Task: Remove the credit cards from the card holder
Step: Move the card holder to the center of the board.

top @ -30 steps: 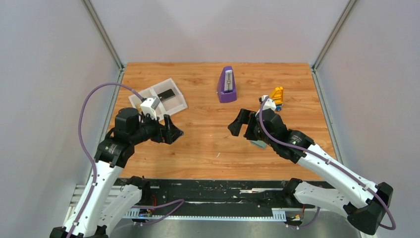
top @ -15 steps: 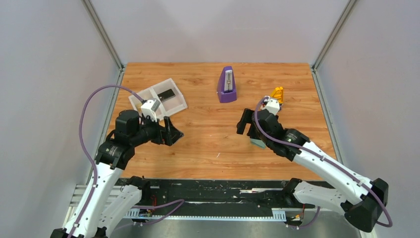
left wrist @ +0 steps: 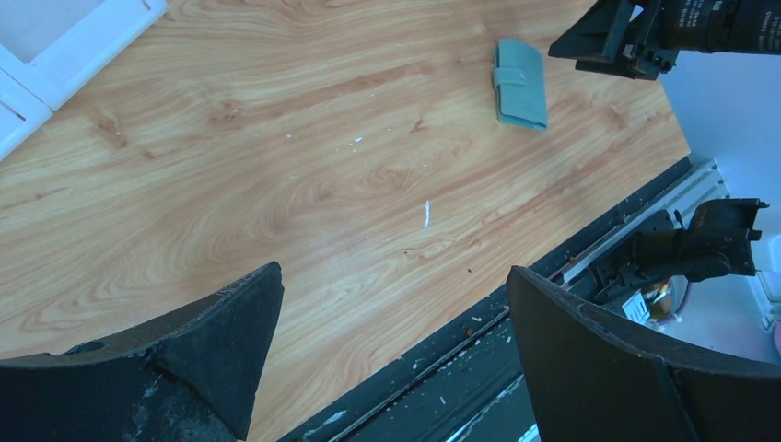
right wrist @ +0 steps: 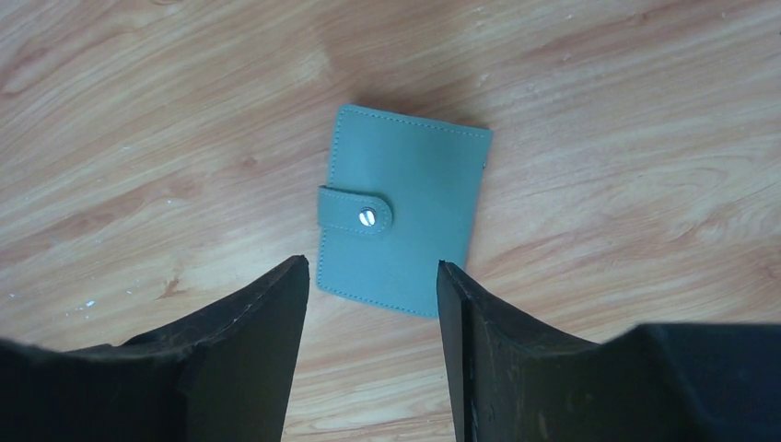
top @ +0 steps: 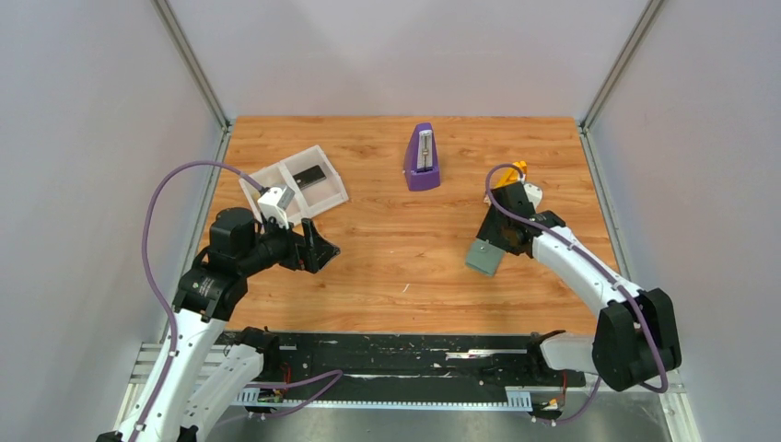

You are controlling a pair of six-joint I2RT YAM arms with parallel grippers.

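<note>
The card holder [right wrist: 405, 212] is a pale teal bifold wallet lying flat and closed on the wood, its strap tab [right wrist: 355, 214] snapped shut. It also shows in the top view [top: 483, 259] and in the left wrist view [left wrist: 521, 85]. My right gripper [right wrist: 373, 269] is open and empty and hangs just above the holder's near edge, pointing down; in the top view it is right behind the holder [top: 495, 239]. My left gripper [left wrist: 394, 272] is open and empty over the left part of the table [top: 316, 247]. No credit card shows at the holder.
A white two-compartment tray [top: 276, 177] at the back left holds a dark flat card-like piece [top: 311, 174]. A purple metronome [top: 422, 158] stands at the back middle. A yellow toy [top: 518, 168] sits behind my right wrist. The black front rail [left wrist: 553, 304] runs along the table's near edge.
My right arm has swung right and turned downward, so its gripper now points down over the card holder, which is uncovered. My left arm has barely moved.
</note>
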